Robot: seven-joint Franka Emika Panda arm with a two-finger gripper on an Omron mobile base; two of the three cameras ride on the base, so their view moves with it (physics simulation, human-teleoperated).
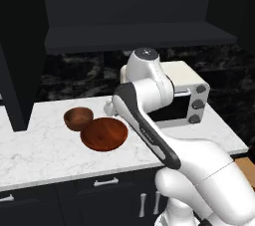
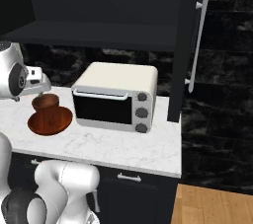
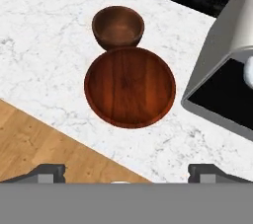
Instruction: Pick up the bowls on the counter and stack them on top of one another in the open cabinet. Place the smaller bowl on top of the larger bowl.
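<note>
Ahead of the two dark fingertips [image 3: 49, 170], which are sitting wide apart with nothing between them, the wide shallow reddish-brown wooden bowl [image 3: 130, 86] is lying flat on the white grey-veined marble counter [image 3: 44, 55]. Just past its far rim, the small deep dark brown wooden bowl [image 3: 118, 26] is standing upright, the two rims touching or nearly so. Off to the right-hand finger's side, the cream toaster oven with a dark glass door and three knobs [image 2: 116, 95] is sitting near the big bowl but apart from it. Gripper [image 3: 126, 174] is hovering clear above both bowls, not contacting either. From the left base view, white arm [image 1: 149, 120] is reaching over the counter, small bowl [image 1: 78, 118] left of large bowl [image 1: 104, 133]. High above, the black open wall cabinet with its long dark grey shelf board [image 1: 134, 37] is hanging over the counter.
</note>
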